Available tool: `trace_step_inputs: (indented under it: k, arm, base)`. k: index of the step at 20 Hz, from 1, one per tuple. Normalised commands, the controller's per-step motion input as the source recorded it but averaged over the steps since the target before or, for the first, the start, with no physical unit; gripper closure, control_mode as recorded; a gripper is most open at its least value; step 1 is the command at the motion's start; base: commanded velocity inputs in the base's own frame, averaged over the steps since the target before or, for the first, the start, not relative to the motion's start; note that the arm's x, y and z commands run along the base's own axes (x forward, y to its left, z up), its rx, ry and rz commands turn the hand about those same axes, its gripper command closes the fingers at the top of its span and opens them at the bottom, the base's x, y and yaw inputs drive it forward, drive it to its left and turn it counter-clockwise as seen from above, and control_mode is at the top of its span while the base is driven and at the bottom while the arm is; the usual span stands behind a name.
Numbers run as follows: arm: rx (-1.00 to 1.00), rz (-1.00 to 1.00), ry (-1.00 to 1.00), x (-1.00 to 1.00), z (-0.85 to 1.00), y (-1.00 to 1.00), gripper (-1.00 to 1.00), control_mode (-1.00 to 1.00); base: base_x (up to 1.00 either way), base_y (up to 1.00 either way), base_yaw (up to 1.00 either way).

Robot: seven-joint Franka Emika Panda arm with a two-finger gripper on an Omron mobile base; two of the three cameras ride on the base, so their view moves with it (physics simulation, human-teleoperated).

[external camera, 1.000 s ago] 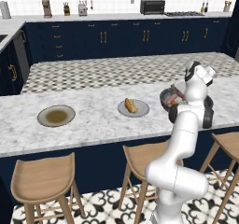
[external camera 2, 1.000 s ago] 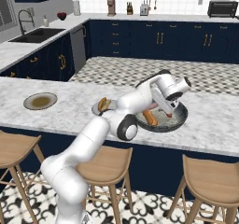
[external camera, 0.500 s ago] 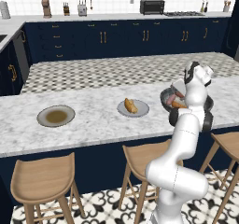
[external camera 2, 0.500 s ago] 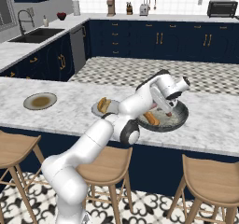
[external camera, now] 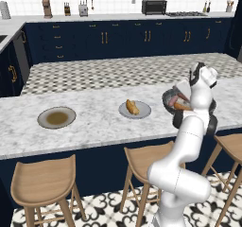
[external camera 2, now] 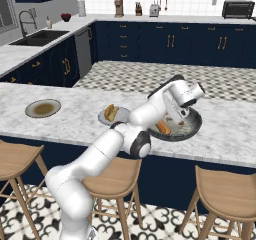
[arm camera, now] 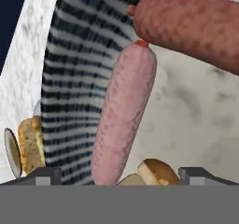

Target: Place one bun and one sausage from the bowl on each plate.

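I saw the bowl point(external camera 2: 192, 129) on the counter point(external camera: 94, 126) holding two sausages, a pale pink sausage point(arm camera: 123, 120) and a darker one point(arm camera: 186, 24), plus a bun point(arm camera: 156, 171) at the bottom; the light grey plate point(external camera: 142, 110) carried one bun point(external camera: 132, 107), and the olive-centred plate point(external camera: 56, 117) sat well apart to the left. My tool point(arm camera: 119, 174) hung just over the bowl with jaws wide apart, clamped on nothing, and the pale pink sausage ran up from between its tips point(arm camera: 46, 175), the darker one lying across beyond it.
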Motion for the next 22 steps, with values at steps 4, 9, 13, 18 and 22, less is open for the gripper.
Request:
trace_step_inputs:
  k: [4, 9, 13, 18, 22]
  arm:
    - [0.0, -0.04, -0.01, -0.07, -0.25, 0.31, -1.0, -1.0]
    - [0.0, 0.0, -0.04, 0.33, 0.0, 0.39, -1.0, -1.0]
    - [0.0, 0.0, -0.14, -0.07, -0.35, 0.03, -1.0, -1.0]
    - [0.01, 0.0, -0.09, -0.14, -0.42, 0.01, -1.0, -1.0]
    - [0.0, 0.0, -0.02, 0.03, -0.33, 0.33, -1.0, -1.0]
  base:
    - [0.0, 0.0, 0.0]
    - [0.0, 0.0, 0.0]
    - [0.0, 0.0, 0.0]
    - [0.0, 0.0, 0.0]
    - [0.0, 0.0, 0.0]
